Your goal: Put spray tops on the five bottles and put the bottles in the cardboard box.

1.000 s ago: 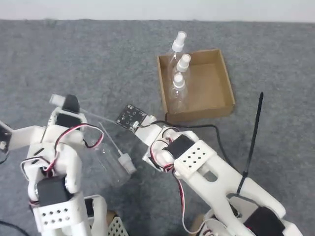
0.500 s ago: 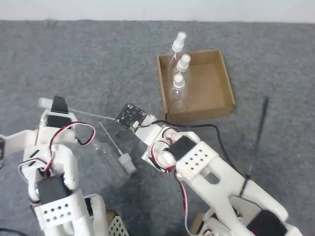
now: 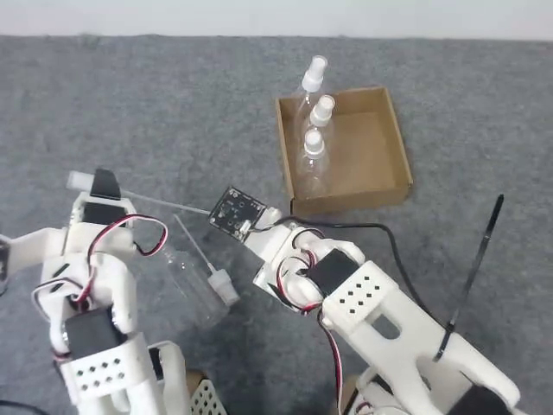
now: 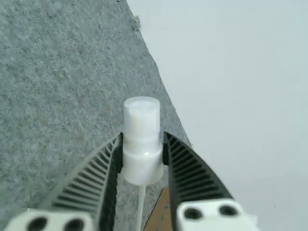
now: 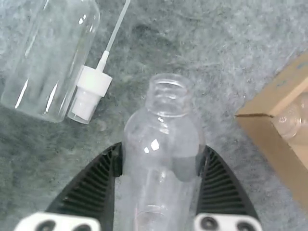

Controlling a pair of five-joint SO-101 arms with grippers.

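1. Where the left gripper (image 4: pixel 142 140) fills the lower centre of the left wrist view, its fingers are clamped on a white plastic spray top (image 4: pixel 142 120) with a thin dip tube. In the high view that top is seen at mid-left (image 3: pixel 83 181), over the grey carpeted table (image 3: pixel 173 104).
2. The right gripper (image 5: pixel 161 153) is closed around a clear plastic bottle with an open neck (image 5: pixel 163 125), at lower centre of the right wrist view.
3. A second clear bottle (image 3: pixel 186 281) is laid on its side at lower left of centre in the high view. A loose white spray top (image 3: pixel 222 285) is set just beside it.
4. The brown cardboard box (image 3: pixel 380 147) is placed upper right of centre. Three capped bottles (image 3: pixel 314 151) are lined along its left wall; upright or lying cannot be told.
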